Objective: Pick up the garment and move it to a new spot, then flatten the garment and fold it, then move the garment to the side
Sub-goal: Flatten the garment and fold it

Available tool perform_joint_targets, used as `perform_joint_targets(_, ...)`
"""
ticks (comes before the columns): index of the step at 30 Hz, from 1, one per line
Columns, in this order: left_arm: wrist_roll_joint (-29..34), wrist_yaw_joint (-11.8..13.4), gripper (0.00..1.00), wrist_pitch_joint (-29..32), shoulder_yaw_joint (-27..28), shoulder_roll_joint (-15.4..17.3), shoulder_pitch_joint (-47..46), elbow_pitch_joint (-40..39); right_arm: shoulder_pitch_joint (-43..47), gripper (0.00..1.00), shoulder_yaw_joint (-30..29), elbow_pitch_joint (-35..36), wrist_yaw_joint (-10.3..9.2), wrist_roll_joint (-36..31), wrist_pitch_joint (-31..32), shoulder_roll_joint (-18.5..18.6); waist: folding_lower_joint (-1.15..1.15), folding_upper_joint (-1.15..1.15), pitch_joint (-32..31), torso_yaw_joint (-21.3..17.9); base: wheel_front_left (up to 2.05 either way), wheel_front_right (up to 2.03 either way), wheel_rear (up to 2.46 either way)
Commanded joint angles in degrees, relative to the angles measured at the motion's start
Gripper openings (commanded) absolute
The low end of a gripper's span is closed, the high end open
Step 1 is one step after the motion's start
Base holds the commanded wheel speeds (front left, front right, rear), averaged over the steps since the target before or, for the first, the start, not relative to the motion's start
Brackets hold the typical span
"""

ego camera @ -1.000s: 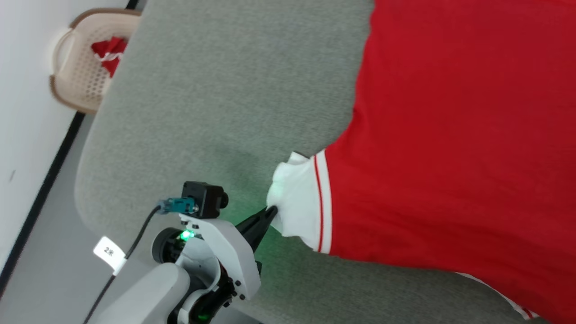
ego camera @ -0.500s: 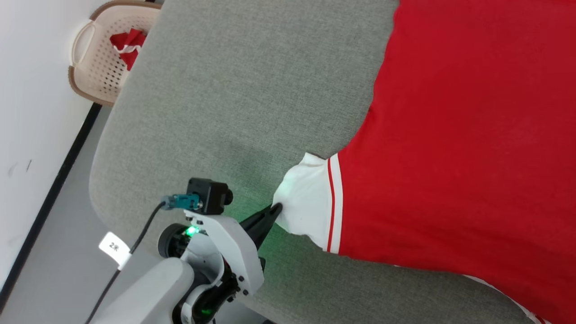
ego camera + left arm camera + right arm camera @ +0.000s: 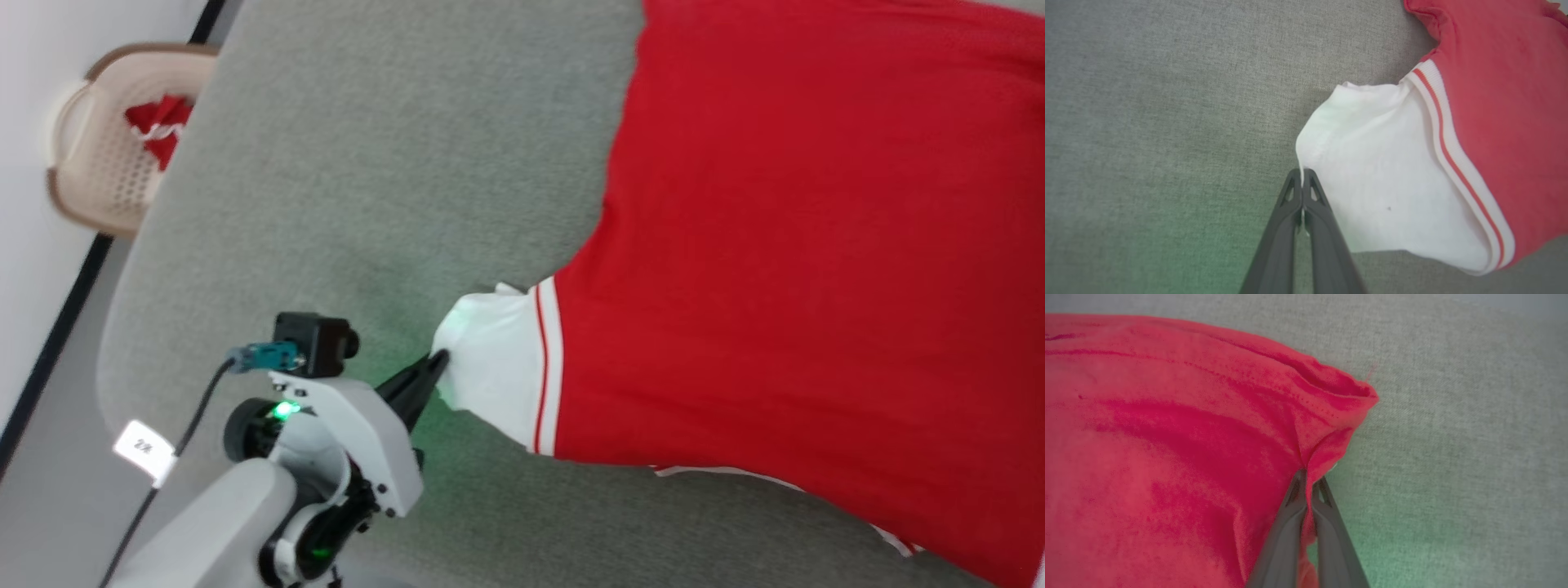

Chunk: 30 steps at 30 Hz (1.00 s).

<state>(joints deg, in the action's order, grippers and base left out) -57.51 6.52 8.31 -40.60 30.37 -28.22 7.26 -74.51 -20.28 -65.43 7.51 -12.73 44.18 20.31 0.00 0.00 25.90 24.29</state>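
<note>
Newly closed right jaws grip garment (image 3: 1167,437), left jaws pinching sleeve (image 3: 1380,171)

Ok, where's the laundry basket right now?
In the head view's upper left: the beige perforated basket sits just past the left edge of the grey padded surface, beside the white wall, with red cloth inside.

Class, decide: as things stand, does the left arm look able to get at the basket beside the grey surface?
Probably not: the left arm's fingers are shut on the white sleeve end of the shirt, and the basket sits well away, past the grey surface.
</note>
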Motion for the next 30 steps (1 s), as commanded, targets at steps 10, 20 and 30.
perform_joint_targets(10,-1.63,3.09,0.00,0.16,2.58,5.88,5.34,-3.25,11.77,0.00,19.28,8.33,-0.07,22.97,0.05,-4.31,0.00,0.00,-7.32,-10.83,0.00,0.00,0.00)
perform_joint_targets(20,-2.30,4.69,0.00,0.16,3.82,9.13,8.49,-6.35,38.47,0.00,22.61,46.25,-0.07,43.00,11.86,4.39,0.00,0.00,-9.21,-15.08,0.00,0.00,0.00)
perform_joint_targets(30,-1.86,5.56,0.00,0.26,3.91,10.84,9.97,-9.08,63.57,0.00,11.70,73.30,-0.07,43.20,20.93,-1.70,0.00,0.00,-9.31,-16.82,0.00,0.00,0.00)
